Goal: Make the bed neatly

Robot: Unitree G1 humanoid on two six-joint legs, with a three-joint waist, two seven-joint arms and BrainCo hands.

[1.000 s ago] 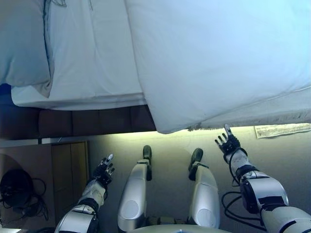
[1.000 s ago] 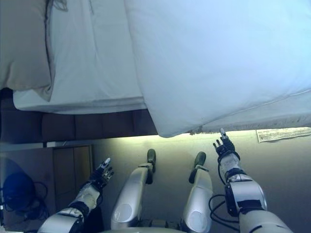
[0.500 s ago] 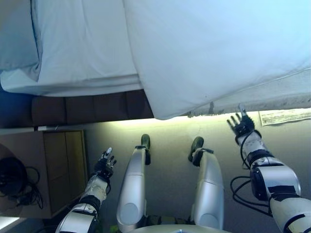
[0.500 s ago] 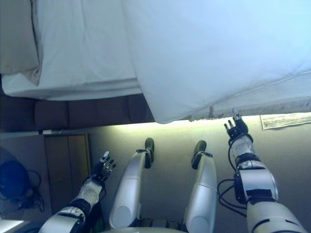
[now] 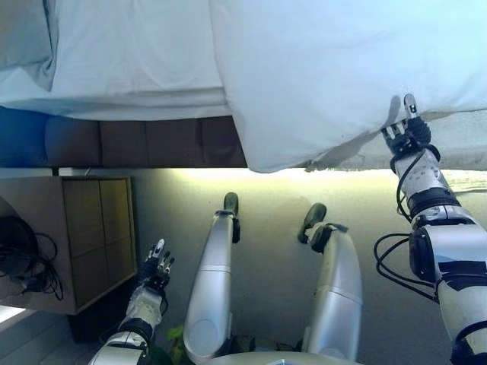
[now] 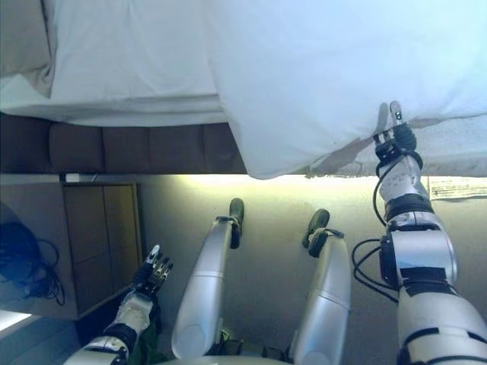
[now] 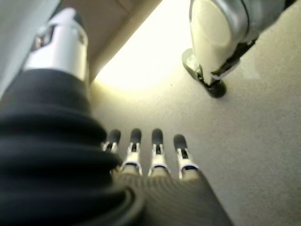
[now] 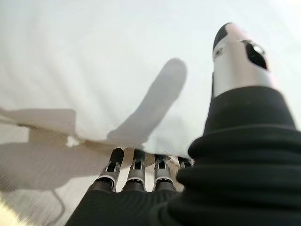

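A white duvet (image 5: 335, 68) lies askew on the bed, its corner (image 5: 262, 161) hanging over the near edge. The white sheet (image 5: 137, 53) is bare to its left, with a grey pillow (image 5: 27, 34) at the far left. My right hand (image 5: 407, 133) is open, fingers straight, at the duvet's near edge (image 8: 94, 136) on the right, touching or just short of it. My left hand (image 5: 152, 270) is open and empty, low over the floor at the lower left; its fingers (image 7: 146, 153) show straight in the left wrist view.
The dark bed base (image 5: 152, 144) runs below the mattress. A wooden nightstand (image 5: 84, 236) stands at the left with a dark object and cables (image 5: 19, 266) on it. A paper (image 6: 456, 186) lies on the floor at the right. Beige carpet (image 5: 266, 198) lies before the bed.
My right hand has moved level across to the duvet's near edge. My left hand has sunk lower. The camera has shifted, so the bed sits higher in view.
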